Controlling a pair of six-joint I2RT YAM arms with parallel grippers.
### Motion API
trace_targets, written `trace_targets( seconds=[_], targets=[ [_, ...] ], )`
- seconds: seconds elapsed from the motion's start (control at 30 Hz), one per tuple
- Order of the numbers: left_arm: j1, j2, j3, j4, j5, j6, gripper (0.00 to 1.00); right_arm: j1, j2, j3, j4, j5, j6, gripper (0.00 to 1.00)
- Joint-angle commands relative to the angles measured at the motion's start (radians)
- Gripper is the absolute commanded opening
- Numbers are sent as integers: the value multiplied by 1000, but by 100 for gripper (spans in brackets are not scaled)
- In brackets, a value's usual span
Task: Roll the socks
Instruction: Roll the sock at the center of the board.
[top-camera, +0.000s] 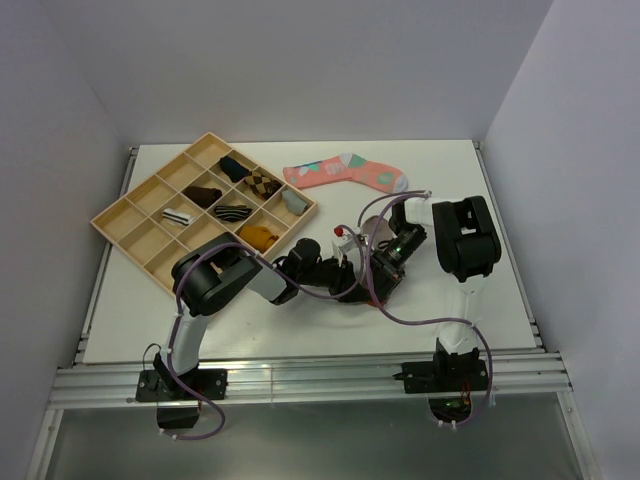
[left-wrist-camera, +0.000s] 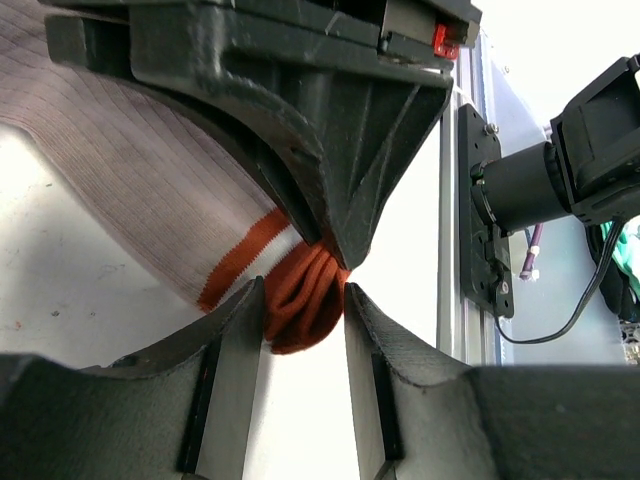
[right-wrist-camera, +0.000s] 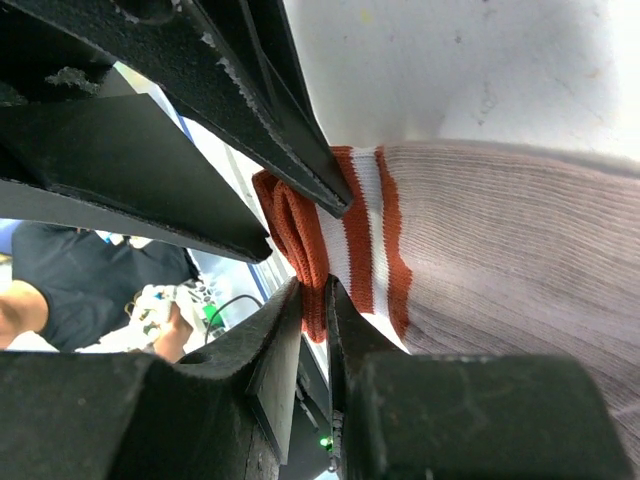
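The taupe-brown sock lies flat on the white table, its red-striped cuff bunched up. My left gripper is partly open around the cuff's red fold. My right gripper is shut on the same cuff from the opposite side, and its tip shows in the left wrist view. The sock's ribbed body stretches to the right in the right wrist view. In the top view both grippers, left and right, meet at the table's middle and hide the sock. No white ankle sock shows.
A wooden compartment tray with several rolled socks stands at the back left. The coral-pink sock lies at the back centre. The table's aluminium rail and the right arm's body are close by.
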Motion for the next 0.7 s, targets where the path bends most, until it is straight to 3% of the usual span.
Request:
trace_targets(
  seconds=[0.0,0.67],
  targets=[
    [-6,1,15,20,41,24,42,-13,-3,34,8,1,24,21],
    [-6,-5,17,-12,59,33,40,-34,3,38,49,12,88,19]
  ],
)
